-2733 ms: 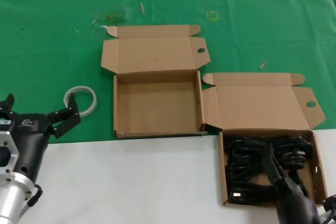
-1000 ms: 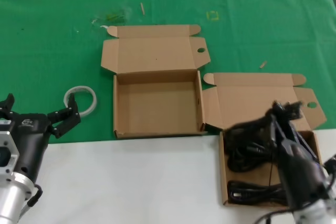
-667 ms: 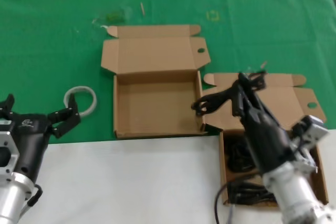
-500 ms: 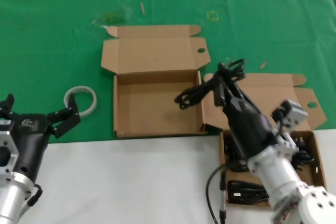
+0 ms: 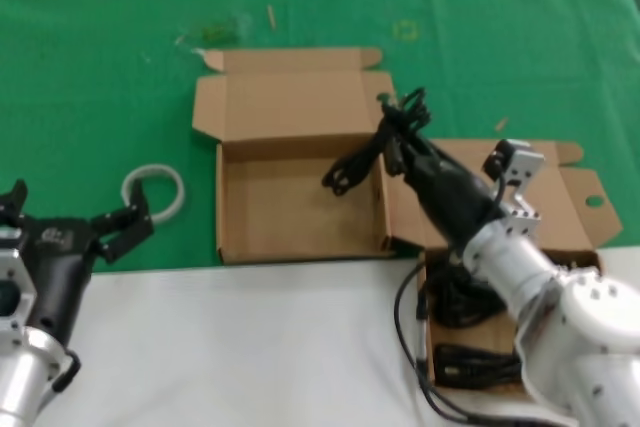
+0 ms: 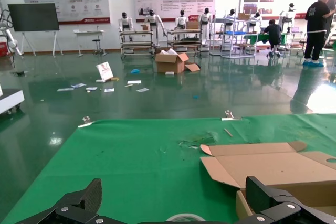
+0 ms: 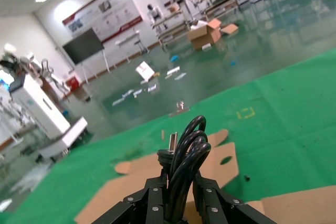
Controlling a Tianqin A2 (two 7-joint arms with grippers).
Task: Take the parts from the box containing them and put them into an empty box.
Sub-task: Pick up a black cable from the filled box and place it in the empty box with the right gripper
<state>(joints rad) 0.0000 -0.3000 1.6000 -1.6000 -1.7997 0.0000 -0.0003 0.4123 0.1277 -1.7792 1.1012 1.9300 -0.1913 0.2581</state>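
Note:
My right gripper (image 5: 398, 142) is shut on a black power cord bundle (image 5: 352, 164), held in the air above the right wall of the empty box (image 5: 222, 209). The bundle's lower end hangs over that box's inside. In the right wrist view the cord (image 7: 187, 148) sticks up from between the shut fingers (image 7: 149, 203). The box containing the parts (image 5: 565, 197) stands at the right. More black cords (image 5: 468, 362) lie in it, partly hidden by my right arm. My left gripper (image 5: 112, 232) stays open at the left, next to the tape ring.
A whitish tape ring (image 5: 155, 192) lies on the green cloth left of the empty box. Both box lids stand open toward the far side. White table surface runs along the near edge. In the left wrist view the empty box's lid (image 6: 273, 166) shows beyond the open fingers.
The right gripper closed on a cord bundle in the right box, lifted it out and carried it left toward the empty box. The left arm has stayed still.

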